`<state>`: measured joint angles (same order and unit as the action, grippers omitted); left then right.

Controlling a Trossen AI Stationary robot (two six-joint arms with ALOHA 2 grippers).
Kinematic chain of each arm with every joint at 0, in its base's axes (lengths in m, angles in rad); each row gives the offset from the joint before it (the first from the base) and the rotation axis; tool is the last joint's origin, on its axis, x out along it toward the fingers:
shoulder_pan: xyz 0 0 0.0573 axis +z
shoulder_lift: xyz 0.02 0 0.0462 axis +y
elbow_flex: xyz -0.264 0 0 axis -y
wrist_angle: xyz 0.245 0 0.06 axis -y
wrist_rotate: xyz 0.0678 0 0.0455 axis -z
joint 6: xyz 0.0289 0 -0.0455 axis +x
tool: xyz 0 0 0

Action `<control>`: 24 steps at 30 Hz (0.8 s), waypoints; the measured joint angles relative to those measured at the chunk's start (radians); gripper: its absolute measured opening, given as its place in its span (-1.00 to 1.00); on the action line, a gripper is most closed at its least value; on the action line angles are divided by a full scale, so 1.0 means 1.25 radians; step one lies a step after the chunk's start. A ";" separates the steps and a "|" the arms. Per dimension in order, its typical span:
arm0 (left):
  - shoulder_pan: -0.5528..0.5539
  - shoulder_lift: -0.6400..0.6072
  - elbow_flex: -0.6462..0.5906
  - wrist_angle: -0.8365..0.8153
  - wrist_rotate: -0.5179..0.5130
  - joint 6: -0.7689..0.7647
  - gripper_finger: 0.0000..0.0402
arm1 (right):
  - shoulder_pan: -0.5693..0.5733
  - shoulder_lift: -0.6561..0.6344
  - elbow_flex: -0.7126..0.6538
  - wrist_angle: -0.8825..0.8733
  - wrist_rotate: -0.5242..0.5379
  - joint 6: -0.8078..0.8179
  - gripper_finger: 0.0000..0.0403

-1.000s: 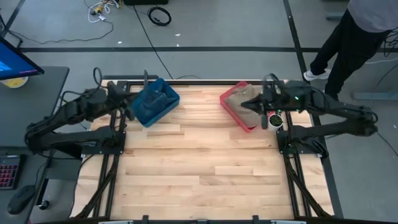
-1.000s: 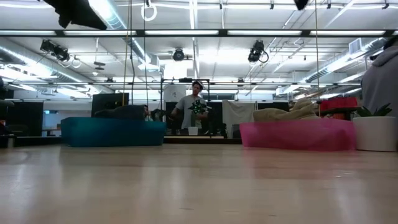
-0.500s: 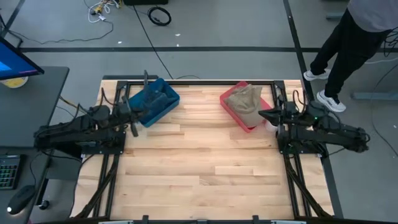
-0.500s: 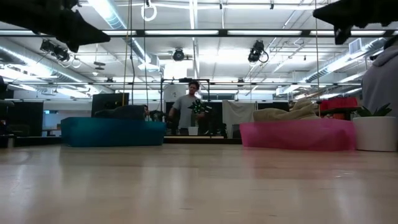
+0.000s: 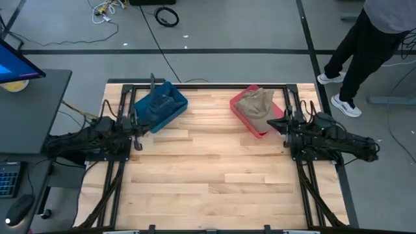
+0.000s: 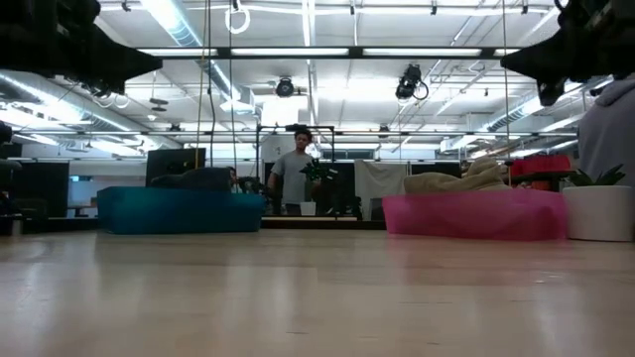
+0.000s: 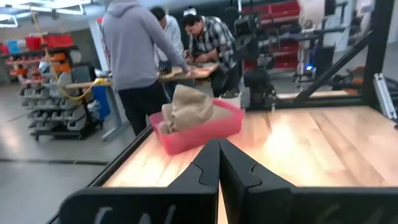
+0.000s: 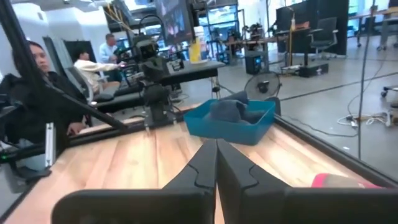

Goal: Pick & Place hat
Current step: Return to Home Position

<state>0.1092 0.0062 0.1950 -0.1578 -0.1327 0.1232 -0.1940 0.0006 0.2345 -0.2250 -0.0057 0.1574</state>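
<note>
Both arms folded low at the sides of the bench (image 5: 208,175), caps lying in their bins.

The left gripper (image 5: 136,126) sits at the bench's left edge, just beside the blue bin (image 5: 174,109), its fingers (image 7: 205,163) pressed together on nothing. The right gripper (image 5: 281,123) sits at the right edge, near a corner of the pink bin (image 5: 242,116), and its fingers (image 8: 204,163) are likewise pressed together and empty. A blue cap (image 5: 158,104) lies inside the blue bin at the far left of the bench. A tan hat (image 5: 255,104) is heaped in the pink bin at the far right. A person (image 5: 367,39) stands on the floor beyond the far right corner.
</note>
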 joint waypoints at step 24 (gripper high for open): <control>0.000 0.003 -0.149 0.219 0.097 0.043 -0.99 | -0.001 0.006 -0.176 0.194 0.007 -0.016 -0.96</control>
<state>0.1093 0.0105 0.0093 0.1165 -0.0109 0.1764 -0.1947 0.0082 0.0147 0.0176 0.0032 0.1373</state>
